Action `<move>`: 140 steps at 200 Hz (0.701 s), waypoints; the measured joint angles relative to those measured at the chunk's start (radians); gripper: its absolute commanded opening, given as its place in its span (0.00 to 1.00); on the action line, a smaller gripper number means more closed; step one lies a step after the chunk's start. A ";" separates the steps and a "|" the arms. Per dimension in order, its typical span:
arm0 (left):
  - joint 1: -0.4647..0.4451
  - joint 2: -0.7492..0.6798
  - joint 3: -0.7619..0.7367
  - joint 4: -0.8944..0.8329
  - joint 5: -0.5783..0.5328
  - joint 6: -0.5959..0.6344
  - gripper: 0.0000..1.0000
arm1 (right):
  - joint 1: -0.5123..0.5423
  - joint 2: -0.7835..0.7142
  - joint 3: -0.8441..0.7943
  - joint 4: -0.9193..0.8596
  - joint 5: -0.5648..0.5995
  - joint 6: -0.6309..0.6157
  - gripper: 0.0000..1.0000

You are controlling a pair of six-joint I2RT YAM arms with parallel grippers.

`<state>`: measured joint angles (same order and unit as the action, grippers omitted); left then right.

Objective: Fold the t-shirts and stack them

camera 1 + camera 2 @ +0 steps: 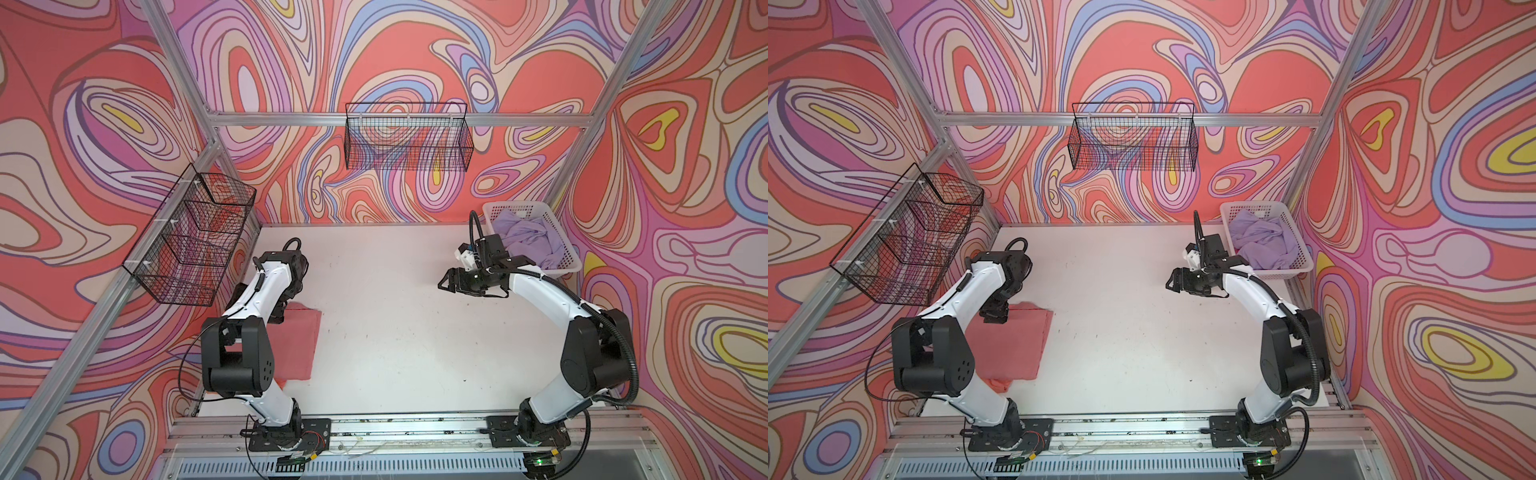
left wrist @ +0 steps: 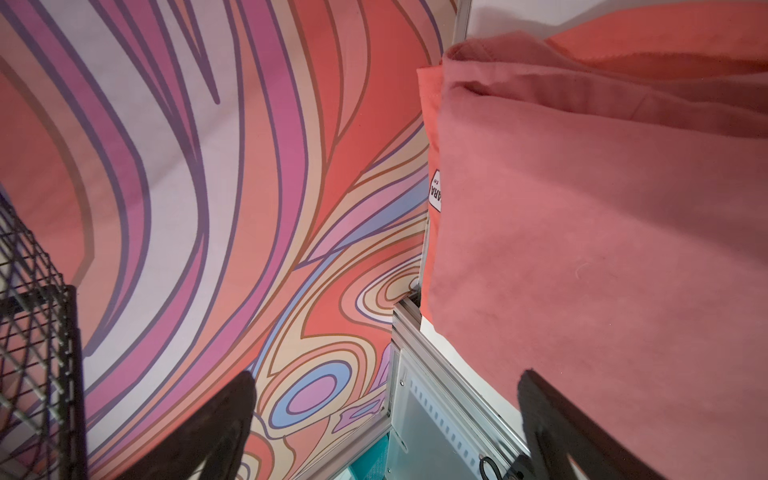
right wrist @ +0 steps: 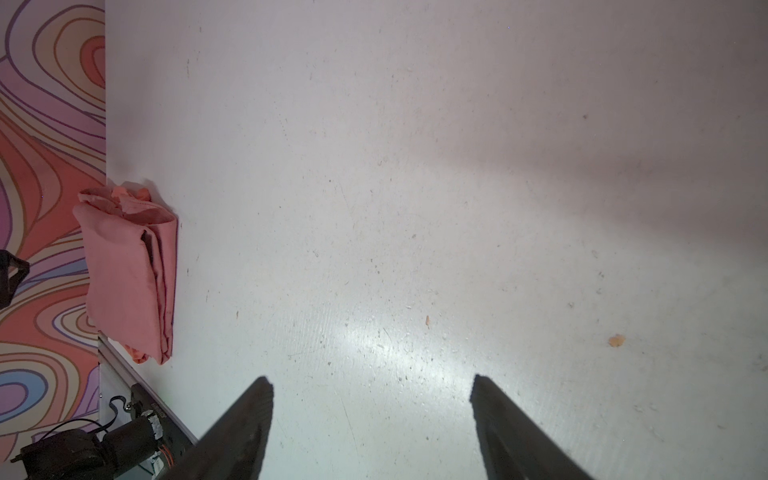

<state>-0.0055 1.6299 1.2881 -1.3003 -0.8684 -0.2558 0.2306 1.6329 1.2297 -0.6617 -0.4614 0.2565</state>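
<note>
A folded salmon-pink t-shirt (image 1: 301, 345) (image 1: 1015, 345) lies at the table's left side on top of an orange-coral t-shirt (image 1: 286, 382) (image 2: 432, 124), whose white label (image 2: 435, 191) peeks out at the edge. The right wrist view shows this stack (image 3: 124, 274) from the side. My left gripper (image 1: 276, 316) (image 2: 386, 374) hovers over the stack's far left corner, open, with nothing between its fingers. A crumpled lavender t-shirt (image 1: 528, 241) (image 1: 1262, 241) fills the white basket (image 1: 515, 204). Beside that basket my right gripper (image 1: 444, 282) (image 3: 370, 378) hangs open over the bare table.
Black wire baskets hang on the left wall (image 1: 191, 237) and the back wall (image 1: 407, 141). An aluminium rail (image 1: 395, 432) carrying both arm bases runs along the front edge. The white table (image 1: 395, 332) lies between the arms.
</note>
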 measured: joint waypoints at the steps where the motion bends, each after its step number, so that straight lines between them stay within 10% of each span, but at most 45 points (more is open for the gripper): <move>1: 0.000 0.000 0.000 0.000 0.000 0.000 1.00 | 0.000 0.000 0.000 0.000 0.000 0.000 0.80; 62: -0.170 -0.152 -0.042 0.192 0.142 0.041 1.00 | 0.000 -0.064 -0.078 0.031 0.055 0.008 0.85; 140: -0.225 -0.529 -0.480 0.851 0.523 0.133 1.00 | -0.008 -0.323 -0.313 0.212 0.356 -0.018 0.98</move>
<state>-0.2310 1.1011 0.8085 -0.4492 -0.3458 -0.1230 0.2230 1.3102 0.9169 -0.4500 -0.1051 0.2390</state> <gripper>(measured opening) 0.998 0.982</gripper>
